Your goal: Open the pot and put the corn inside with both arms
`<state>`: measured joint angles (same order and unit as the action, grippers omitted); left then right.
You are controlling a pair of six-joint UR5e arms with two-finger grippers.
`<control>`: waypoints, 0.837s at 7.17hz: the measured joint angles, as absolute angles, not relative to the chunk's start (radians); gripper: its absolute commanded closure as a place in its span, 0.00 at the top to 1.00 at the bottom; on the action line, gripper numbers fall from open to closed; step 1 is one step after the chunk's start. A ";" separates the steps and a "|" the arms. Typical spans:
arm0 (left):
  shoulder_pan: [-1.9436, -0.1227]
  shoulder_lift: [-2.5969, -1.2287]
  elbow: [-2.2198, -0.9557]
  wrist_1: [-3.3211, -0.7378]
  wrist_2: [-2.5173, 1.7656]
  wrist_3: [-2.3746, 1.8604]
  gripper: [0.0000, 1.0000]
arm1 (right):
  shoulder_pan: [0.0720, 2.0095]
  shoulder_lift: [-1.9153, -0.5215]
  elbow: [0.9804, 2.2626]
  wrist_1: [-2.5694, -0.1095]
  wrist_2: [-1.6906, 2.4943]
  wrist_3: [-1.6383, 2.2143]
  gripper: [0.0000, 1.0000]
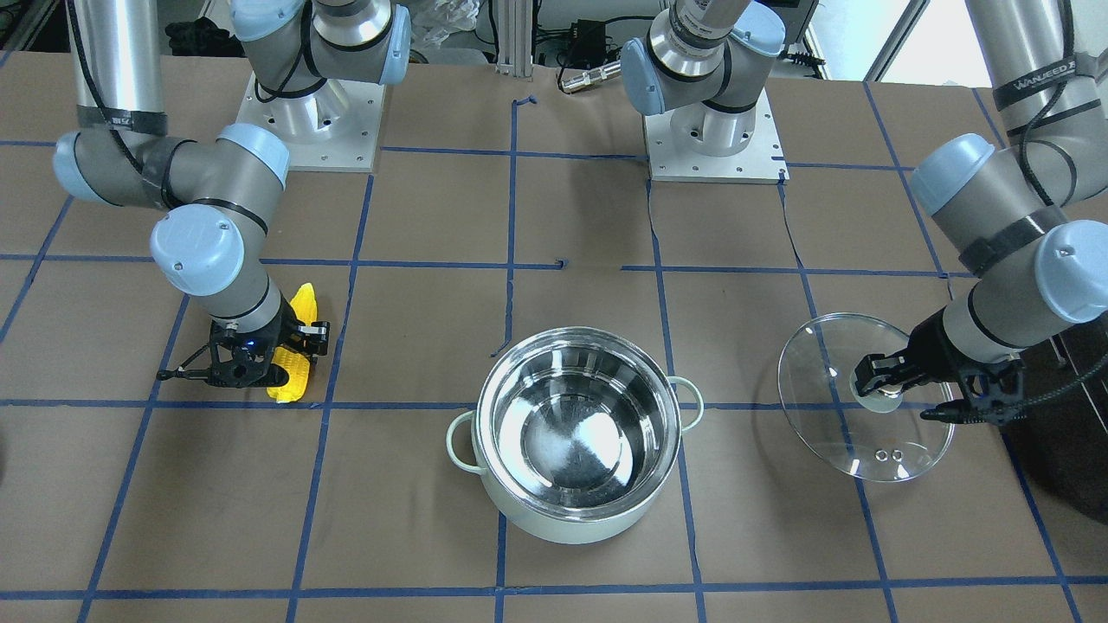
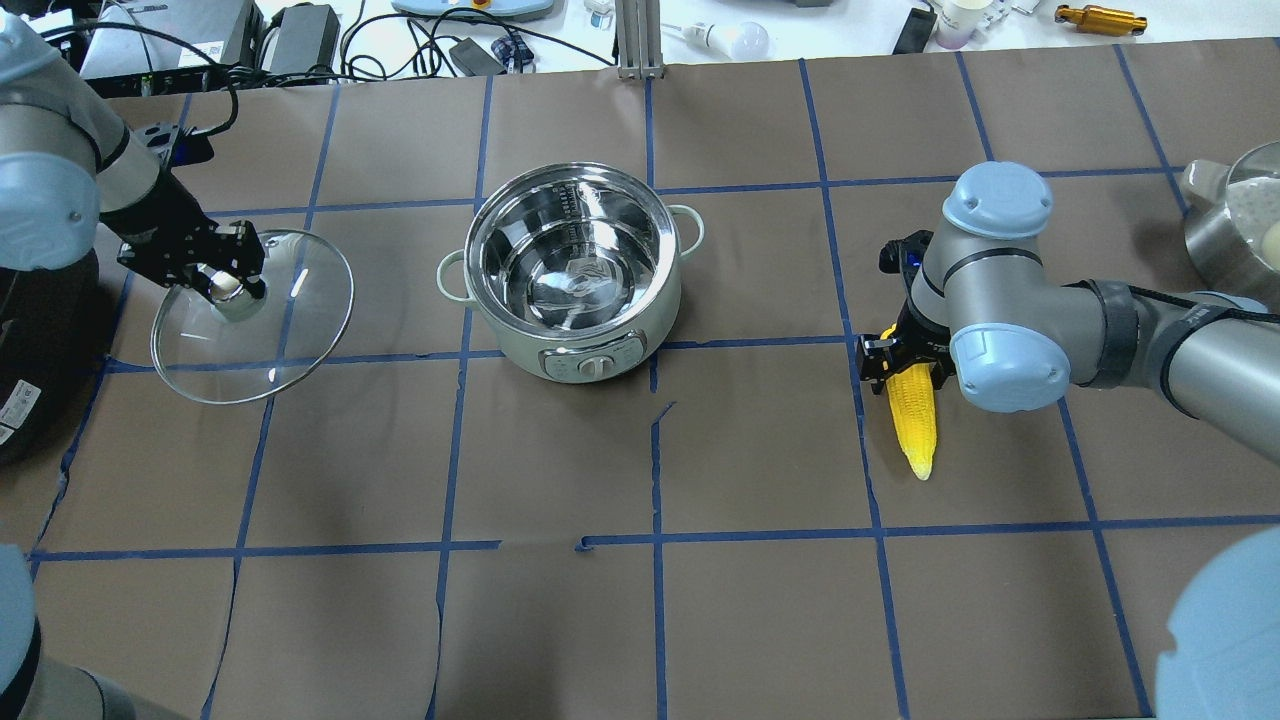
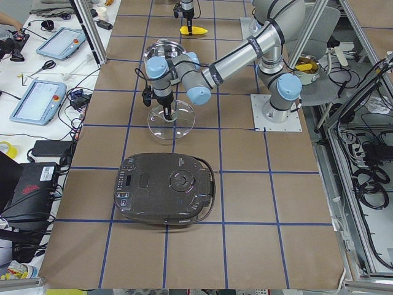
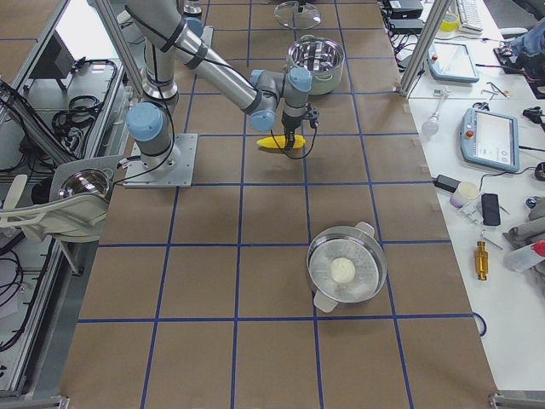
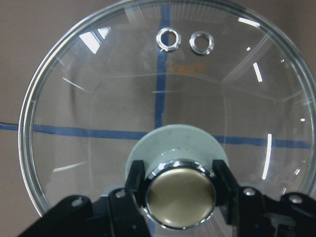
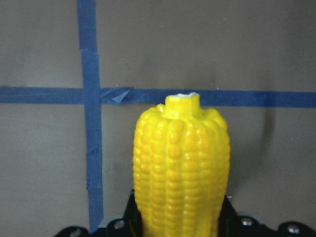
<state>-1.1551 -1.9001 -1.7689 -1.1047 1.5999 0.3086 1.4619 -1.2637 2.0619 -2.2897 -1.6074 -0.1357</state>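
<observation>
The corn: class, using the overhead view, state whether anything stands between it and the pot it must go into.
Nothing visible does. The corn, in the right gripper, lies right of the pot with only taped table between. The pot is open; the left gripper holds the lid off to its other side.

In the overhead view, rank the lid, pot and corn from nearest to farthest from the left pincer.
1. The lid: knob gripped by the left pincer, view's left.
2. The pot: open, mid-table.
3. The corn: far right, in the right pincer.
</observation>
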 measured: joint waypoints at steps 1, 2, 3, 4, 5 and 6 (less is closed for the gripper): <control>-1.151 -1.902 -1.795 -1.076 1.608 0.310 0.10 | 1.462 -1.267 2.054 -2.291 -1.604 -0.133 0.00; -1.151 -1.903 -1.808 -1.065 1.608 0.311 0.10 | 1.465 -1.274 2.029 -2.286 -1.604 -0.129 0.00; -1.151 -1.904 -1.816 -1.061 1.606 0.310 0.10 | 1.479 -1.281 1.975 -2.256 -1.607 -0.122 0.00; -1.150 -1.906 -1.827 -1.059 1.605 0.311 0.10 | 1.515 -1.289 1.892 -2.189 -1.608 -0.078 0.00; -1.150 -1.907 -1.840 -1.057 1.604 0.315 0.10 | 1.571 -1.292 1.787 -2.088 -1.608 0.016 0.00; -1.150 -1.906 -1.846 -1.055 1.604 0.322 0.10 | 1.644 -1.286 1.661 -1.967 -1.608 0.117 0.00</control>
<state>-1.1505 -1.9064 -1.8464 -1.0554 1.6044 0.3223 1.6437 -1.2859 1.6606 -1.9667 -1.6081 0.1173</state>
